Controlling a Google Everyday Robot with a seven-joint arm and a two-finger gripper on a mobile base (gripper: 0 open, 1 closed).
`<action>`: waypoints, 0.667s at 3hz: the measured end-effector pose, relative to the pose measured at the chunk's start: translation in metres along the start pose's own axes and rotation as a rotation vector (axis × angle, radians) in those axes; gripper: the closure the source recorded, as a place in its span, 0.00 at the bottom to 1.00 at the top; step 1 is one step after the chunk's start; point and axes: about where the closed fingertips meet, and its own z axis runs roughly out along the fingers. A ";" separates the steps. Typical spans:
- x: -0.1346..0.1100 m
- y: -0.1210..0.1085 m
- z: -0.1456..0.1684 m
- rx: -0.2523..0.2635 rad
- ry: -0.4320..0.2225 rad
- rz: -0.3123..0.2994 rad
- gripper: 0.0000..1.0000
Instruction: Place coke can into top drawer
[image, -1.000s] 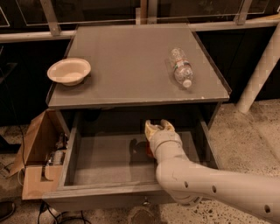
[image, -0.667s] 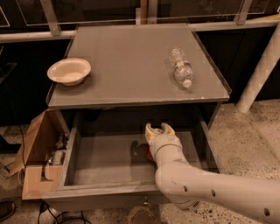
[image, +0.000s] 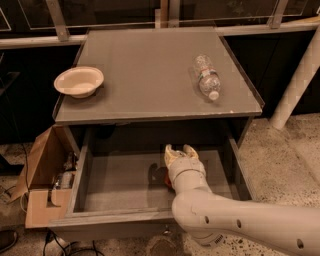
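The top drawer (image: 80, 175) is pulled open below the cabinet top. My gripper (image: 179, 150) is inside it, right of the middle, with its two pale fingertips (image: 168, 151) pointing toward the back and standing apart with nothing between them. Only a red sliver of the coke can (image: 168, 182) shows on the drawer floor, at the left edge of my wrist. The rest of it is hidden under the arm. A dark shadow lies to its left.
A white bowl (image: 78, 81) sits on the cabinet top (image: 145, 85) at the left. A clear plastic water bottle (image: 206, 76) lies at the right. An open cardboard box (image: 42, 185) stands on the floor by the drawer's left side. A white post (image: 295, 85) stands at the right.
The gripper has barely shifted inside the drawer. The red can stays low beside the wrist.
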 end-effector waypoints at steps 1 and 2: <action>0.000 0.000 0.000 0.000 0.000 0.000 0.81; 0.000 0.000 0.000 0.000 0.000 0.000 0.58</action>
